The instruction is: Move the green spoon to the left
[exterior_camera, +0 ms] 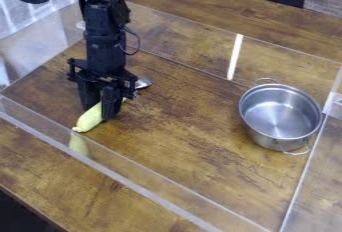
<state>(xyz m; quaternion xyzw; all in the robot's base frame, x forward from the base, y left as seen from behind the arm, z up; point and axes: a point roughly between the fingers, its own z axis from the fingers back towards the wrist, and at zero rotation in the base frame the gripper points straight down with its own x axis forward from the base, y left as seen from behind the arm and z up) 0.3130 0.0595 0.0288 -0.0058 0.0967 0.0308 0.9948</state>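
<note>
Black gripper (110, 103) points steeply down, jaws drawn in narrow around green spoon (91, 118), gripping upper part of handle. Spoon lies on wooden table (187, 126), well left of steel pot (281, 115); yellow-green handle tip sticks out toward lower left below jaws, bowl end mostly hidden behind gripper. Pot stands upright, empty, near right clear wall (310, 191). Clear acrylic barrier (134, 181) runs along front edge, just in front of spoon.
</note>
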